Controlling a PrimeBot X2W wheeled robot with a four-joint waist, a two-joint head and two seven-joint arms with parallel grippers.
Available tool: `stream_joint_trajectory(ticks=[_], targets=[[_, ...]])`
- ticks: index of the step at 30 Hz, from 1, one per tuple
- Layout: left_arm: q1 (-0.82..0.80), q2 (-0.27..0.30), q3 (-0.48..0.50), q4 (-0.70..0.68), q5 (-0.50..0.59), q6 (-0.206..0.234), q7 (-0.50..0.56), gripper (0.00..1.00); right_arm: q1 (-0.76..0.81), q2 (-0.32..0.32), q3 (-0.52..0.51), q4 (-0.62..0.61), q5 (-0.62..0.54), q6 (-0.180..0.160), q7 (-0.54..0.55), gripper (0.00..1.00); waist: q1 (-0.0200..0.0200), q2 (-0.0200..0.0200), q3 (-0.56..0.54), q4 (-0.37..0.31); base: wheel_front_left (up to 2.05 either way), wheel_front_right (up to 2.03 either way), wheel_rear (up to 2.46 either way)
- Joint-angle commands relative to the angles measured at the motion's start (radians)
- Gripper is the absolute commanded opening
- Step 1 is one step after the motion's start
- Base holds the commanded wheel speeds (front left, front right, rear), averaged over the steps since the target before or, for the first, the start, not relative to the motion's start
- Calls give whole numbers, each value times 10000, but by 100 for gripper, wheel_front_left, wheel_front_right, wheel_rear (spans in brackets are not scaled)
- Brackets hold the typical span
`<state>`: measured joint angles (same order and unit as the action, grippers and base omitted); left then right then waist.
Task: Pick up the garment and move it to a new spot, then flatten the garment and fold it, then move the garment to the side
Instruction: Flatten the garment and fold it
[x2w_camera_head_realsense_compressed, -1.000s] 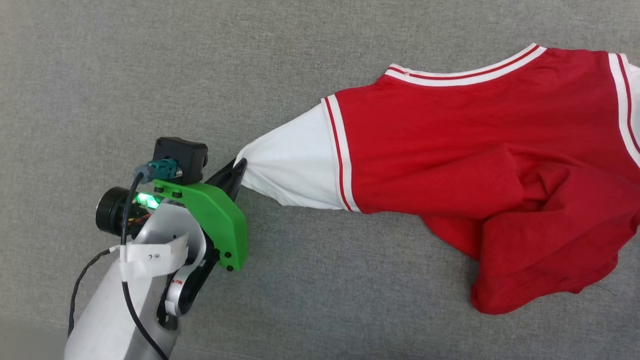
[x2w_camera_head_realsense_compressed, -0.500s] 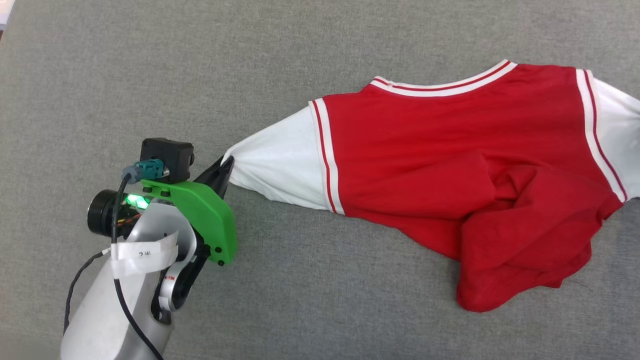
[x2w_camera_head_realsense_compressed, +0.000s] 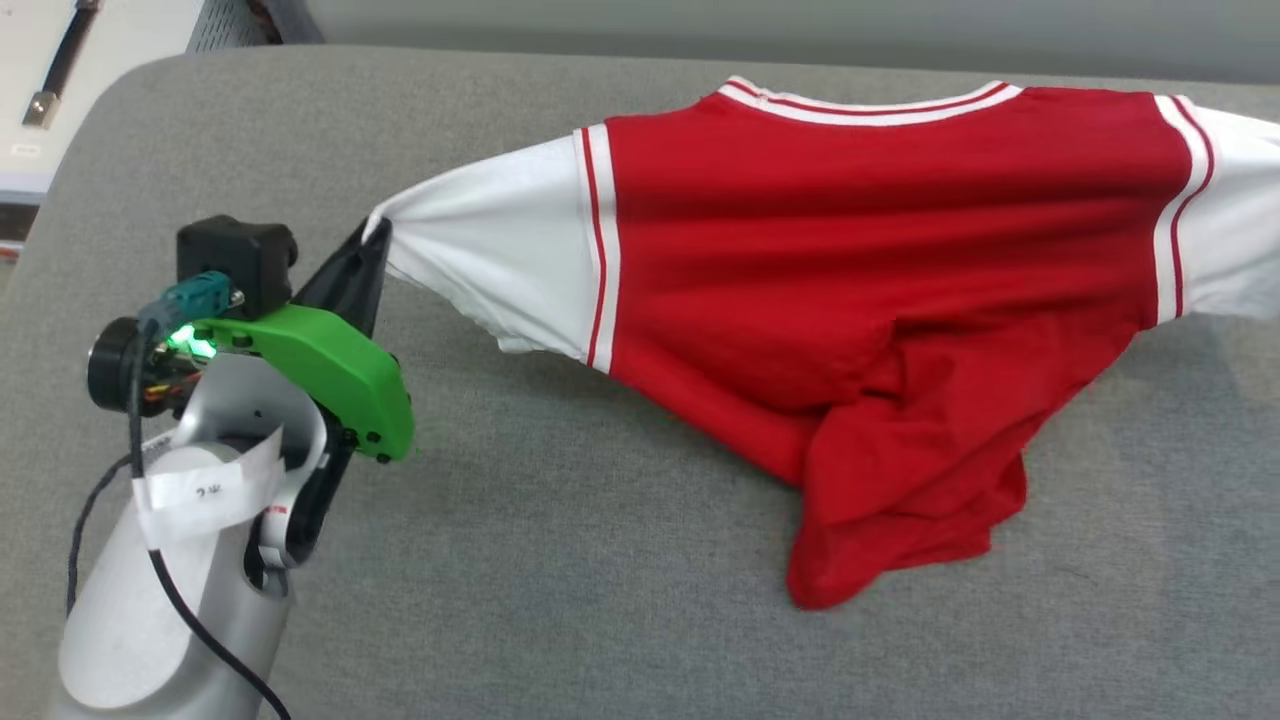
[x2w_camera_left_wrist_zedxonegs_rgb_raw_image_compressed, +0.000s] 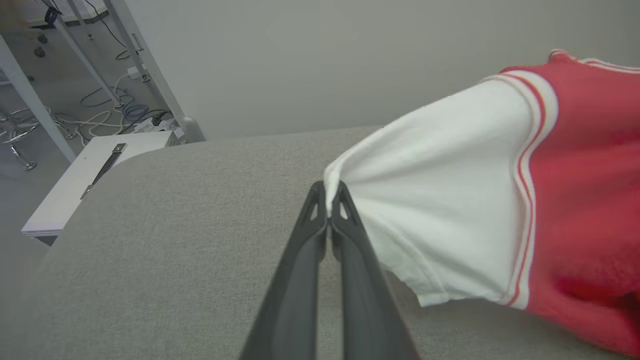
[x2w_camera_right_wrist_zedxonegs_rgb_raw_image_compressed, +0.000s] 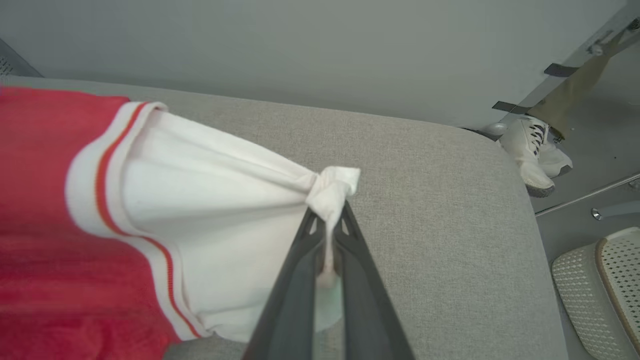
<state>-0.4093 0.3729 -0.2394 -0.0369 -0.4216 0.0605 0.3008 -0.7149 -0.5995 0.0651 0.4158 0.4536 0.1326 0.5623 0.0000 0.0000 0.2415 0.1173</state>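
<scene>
The garment (x2w_camera_head_realsense_compressed: 860, 260), a red jersey T-shirt with white sleeves and striped trim, hangs stretched between both grippers above the grey padded surface (x2w_camera_head_realsense_compressed: 600, 560); its red lower part droops and bunches at the lower middle. My left gripper (x2w_camera_head_realsense_compressed: 375, 235) is shut on the tip of one white sleeve (x2w_camera_left_wrist_zedxonegs_rgb_raw_image_compressed: 440, 210), pinched at the fingertips (x2w_camera_left_wrist_zedxonegs_rgb_raw_image_compressed: 327, 192). My right gripper (x2w_camera_right_wrist_zedxonegs_rgb_raw_image_compressed: 327, 215) is shut on the bunched end of the other white sleeve (x2w_camera_right_wrist_zedxonegs_rgb_raw_image_compressed: 215, 200). The chest lettering is hidden.
The grey surface ends in rounded corners at the far left (x2w_camera_head_realsense_compressed: 110, 110) and, in the right wrist view, near a person's white shoe (x2w_camera_right_wrist_zedxonegs_rgb_raw_image_compressed: 535, 150) on the floor. A white table (x2w_camera_left_wrist_zedxonegs_rgb_raw_image_compressed: 85, 180) and a pale perforated basket (x2w_camera_right_wrist_zedxonegs_rgb_raw_image_compressed: 600, 280) stand beyond the edges.
The head camera has tilted up, so the far edge now shows. The shirt has been lifted and pulled out wider, with its shoulder line nearly straight between the two sleeves.
</scene>
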Motion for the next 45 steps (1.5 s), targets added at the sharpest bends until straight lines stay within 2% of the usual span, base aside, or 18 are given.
stream_joint_trajectory(ticks=[1, 14, 29, 38, 45], targets=[[-246, 197, 219, -36, 75, 93, -156, 0, 42, -179, -54, -82, 62, -19, -275, 0, 0, 0, -833, -342, 0, 0, 0], [-565, 985, 885, -1196, 349, 122, -887, 0, 326, -308, -395, -1244, 349, -19, -1866, 0, 0, 0, -2116, -793, 0, 0, 0], [-612, 1502, 1357, -2384, 255, 100, -1099, 0, 661, -277, -1059, -2992, 412, -19, -1848, 0, 0, 0, -2629, -937, 0, 0, 0], [-987, 1924, 1589, -2352, 6, -180, -982, 0, 270, -218, -1286, -3245, 190, -19, -2095, 0, 0, 0, -1913, -923, 0, 0, 0], [-2663, 2313, 1620, -1727, -247, -794, -959, 0, -1230, -95, -1215, -3059, -227, -19, -2348, 0, 0, 0, -275, -877, 0, 0, 0]])
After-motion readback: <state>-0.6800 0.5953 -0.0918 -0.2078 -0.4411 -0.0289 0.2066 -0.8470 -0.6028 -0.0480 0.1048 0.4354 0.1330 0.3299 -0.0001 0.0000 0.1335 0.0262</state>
